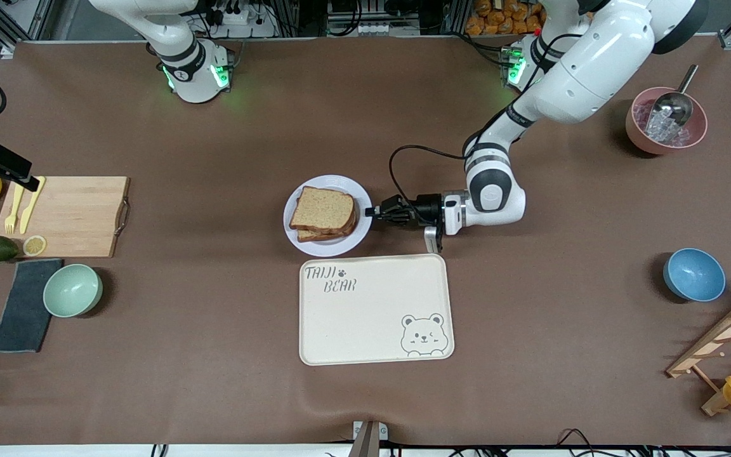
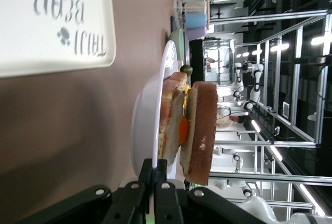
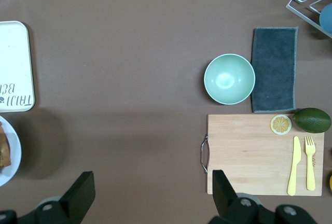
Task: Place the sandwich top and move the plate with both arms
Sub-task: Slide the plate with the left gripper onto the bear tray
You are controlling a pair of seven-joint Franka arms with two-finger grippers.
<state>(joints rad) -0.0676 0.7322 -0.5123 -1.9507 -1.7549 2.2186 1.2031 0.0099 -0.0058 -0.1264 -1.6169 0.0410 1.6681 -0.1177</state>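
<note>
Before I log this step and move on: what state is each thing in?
sandwich top: lying on the sandwich.
plate: on the table, rim pinched.
left gripper: shut on the plate rim.
right gripper: open, up over the table.
tray: flat, bare.
green bowl: upright.

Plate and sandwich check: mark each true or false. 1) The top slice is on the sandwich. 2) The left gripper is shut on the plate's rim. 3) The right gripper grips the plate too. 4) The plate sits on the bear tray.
1) True: the sandwich top lies on the stack on the plate.
2) True: the left gripper pinches the rim.
3) False: the right gripper hangs open above the table near the cutting board.
4) False: the plate rests on the table beside the tray.
</note>
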